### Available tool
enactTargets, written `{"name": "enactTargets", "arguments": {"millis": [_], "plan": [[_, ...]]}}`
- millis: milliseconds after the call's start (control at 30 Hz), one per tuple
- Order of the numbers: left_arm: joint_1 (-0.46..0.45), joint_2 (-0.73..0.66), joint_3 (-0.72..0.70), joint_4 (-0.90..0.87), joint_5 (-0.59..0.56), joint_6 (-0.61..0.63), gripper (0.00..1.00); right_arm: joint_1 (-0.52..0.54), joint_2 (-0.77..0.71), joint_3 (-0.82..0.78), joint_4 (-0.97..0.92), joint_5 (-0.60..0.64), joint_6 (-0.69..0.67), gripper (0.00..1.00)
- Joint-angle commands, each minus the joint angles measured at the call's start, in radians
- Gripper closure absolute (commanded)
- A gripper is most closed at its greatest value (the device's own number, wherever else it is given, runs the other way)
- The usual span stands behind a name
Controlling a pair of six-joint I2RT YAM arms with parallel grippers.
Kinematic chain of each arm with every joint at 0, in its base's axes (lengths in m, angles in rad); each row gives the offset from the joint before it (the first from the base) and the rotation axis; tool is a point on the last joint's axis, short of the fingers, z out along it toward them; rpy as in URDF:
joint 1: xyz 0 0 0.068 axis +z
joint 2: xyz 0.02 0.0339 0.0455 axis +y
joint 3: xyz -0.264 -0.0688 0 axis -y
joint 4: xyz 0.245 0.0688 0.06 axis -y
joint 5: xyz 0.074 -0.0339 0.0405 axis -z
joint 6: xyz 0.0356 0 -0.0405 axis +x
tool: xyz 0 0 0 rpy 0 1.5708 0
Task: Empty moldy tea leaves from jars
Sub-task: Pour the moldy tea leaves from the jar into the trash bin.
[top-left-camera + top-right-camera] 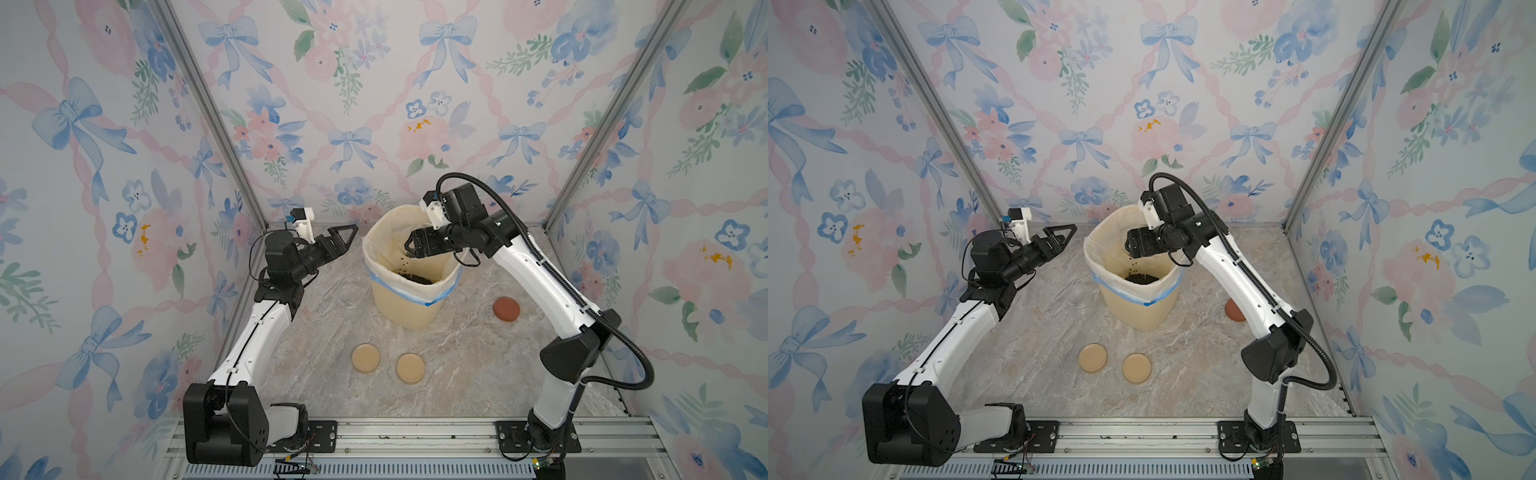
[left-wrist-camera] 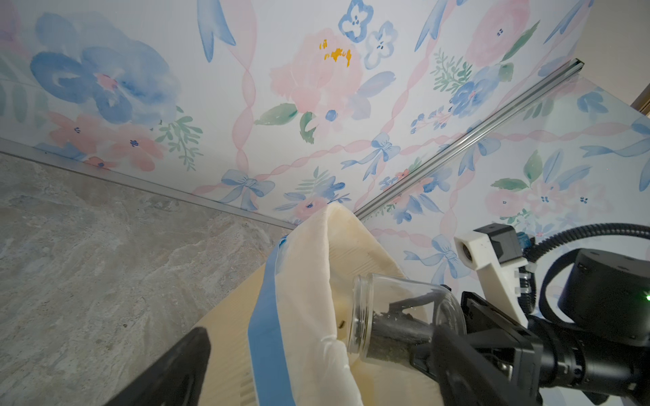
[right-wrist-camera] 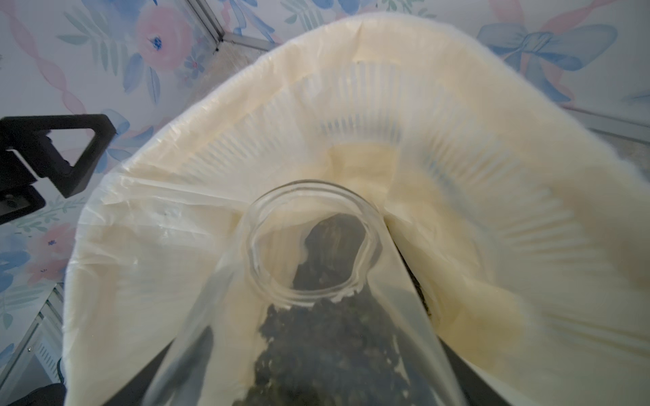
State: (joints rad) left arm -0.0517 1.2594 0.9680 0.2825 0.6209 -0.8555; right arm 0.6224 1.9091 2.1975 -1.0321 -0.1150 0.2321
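The cream ribbed bin (image 1: 399,307) stands toward the back of the marble table (image 1: 457,374), near the rear wall, with its white liner (image 2: 309,267) folded over the rim. In front of it the tabletop is open apart from a tan lid (image 1: 366,358) and a second tan lid (image 1: 410,368) side by side. A reddish-brown lid (image 1: 506,308) lies to the bin's right, near the right forearm. An empty jar (image 1: 350,296) sits just beside the bin's left wall.

The left gripper (image 1: 347,239) hovers beside the bin's left rim, jaws spread wide with nothing between them. The right gripper (image 1: 412,246) clamps a tilted jar (image 2: 397,316) over the bin, mouth downward. Whether the glass touches the liner is unclear. Moldy tea leaves (image 3: 327,337) slide toward the jar's mouth, a few crumbs are in mid-air, and a heap (image 1: 411,276) lies inside the bin.
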Motion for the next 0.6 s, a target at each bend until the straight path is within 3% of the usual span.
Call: {"name": "enactTargets", "arguments": {"millis": [0, 100, 567], "plan": [[0.008, -0.03, -0.027, 0.007, 0.014, 0.028, 0.02, 0.021, 0.098, 0.148, -0.218, 0.024, -0.043, 0.36], [0.007, -0.038, -0.032, 0.006, 0.021, 0.026, 0.02, 0.041, 0.165, 0.227, -0.288, 0.063, -0.058, 0.36], [0.005, -0.083, -0.002, 0.004, 0.026, 0.067, 0.02, 0.048, 0.162, 0.245, -0.233, 0.063, -0.043, 0.36]]}}
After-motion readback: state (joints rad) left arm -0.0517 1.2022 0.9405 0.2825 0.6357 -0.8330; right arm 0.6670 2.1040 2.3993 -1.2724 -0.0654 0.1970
